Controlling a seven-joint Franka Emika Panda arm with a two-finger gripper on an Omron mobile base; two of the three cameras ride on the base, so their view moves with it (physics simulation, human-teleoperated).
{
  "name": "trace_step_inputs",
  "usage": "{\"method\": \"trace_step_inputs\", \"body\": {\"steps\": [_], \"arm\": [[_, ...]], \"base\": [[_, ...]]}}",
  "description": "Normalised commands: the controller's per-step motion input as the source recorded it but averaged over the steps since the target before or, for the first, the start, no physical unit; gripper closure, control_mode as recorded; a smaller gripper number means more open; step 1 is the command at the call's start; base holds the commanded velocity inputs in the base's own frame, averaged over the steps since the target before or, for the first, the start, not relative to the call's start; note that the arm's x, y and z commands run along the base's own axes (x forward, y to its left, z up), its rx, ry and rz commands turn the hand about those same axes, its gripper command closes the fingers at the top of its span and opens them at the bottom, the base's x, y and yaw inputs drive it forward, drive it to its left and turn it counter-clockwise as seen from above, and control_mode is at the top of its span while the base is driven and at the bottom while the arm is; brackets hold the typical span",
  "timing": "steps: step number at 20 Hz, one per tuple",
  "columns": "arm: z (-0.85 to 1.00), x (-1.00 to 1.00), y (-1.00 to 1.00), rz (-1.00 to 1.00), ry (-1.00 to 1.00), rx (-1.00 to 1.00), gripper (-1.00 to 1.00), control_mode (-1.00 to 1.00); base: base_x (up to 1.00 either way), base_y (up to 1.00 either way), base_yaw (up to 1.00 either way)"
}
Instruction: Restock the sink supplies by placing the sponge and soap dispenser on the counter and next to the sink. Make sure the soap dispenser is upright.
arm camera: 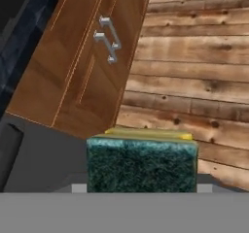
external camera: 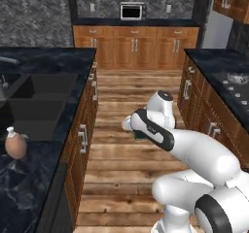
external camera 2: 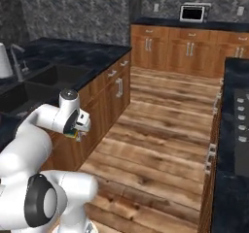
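In the right base view the hand [external camera 2: 77,130] sits at left centre of the frame, out over the wooden floor [external camera 2: 160,144] beside the brown cabinet fronts [external camera 2: 104,106], and it is clenched on the sponge [external camera 2: 73,133], which shows as a small green and yellow sliver between the fingers. In the hand view the sponge [arm camera: 142,163] sits in the lower middle of the frame, its dark green face toward the camera and a yellowish edge along its top, with the cabinet door [arm camera: 82,76] and its steel handles at upper left and floor planks at right. In the left base view the hand [external camera: 133,128] lies at centre frame, partly behind the arm's dark-banded wrist, and a bit of green sponge [external camera: 139,135] shows beneath it.

The soap dispenser [external camera: 15,144] stands upright on the counter [external camera: 29,188] at the left edge of the left base view, brown-orange with a white pump top, just below the near basin of the sink [external camera: 36,106] in the frame. The sink's black basins fill the left middle of that view. In the right base view the sink [external camera 2: 34,86] lies at left, with the curved faucet [external camera 2: 17,59] and a pale cylinder [external camera 2: 4,60] at the upper left edge. The sponge is well apart from the counter top and the sink, held over the floor in the aisle.
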Motion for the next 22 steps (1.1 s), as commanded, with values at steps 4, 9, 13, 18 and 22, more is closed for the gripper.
{"method": "trace_step_inputs", "body": {"steps": [4, 9, 13, 18, 22], "arm": [[0.0, 0.0, 0.0, 0.0, 0.0, 0.0, 1.0, 1.0], [0.0, 0.0, 0.0, 0.0, 0.0, 0.0, 1.0, 1.0], [0.0, 0.0, 0.0, 0.0, 0.0, 0.0, 1.0, 1.0], [0.0, 0.0, 0.0, 0.0, 0.0, 0.0, 1.0, 1.0], [0.0, 0.0, 0.0, 0.0, 0.0, 0.0, 1.0, 1.0]], "base": [[1.0, -0.58, 0.52], [1.0, -0.61, 0.47], [1.0, -0.63, 0.38], [1.0, -0.62, 0.38], [1.0, -0.58, 0.39]]}}
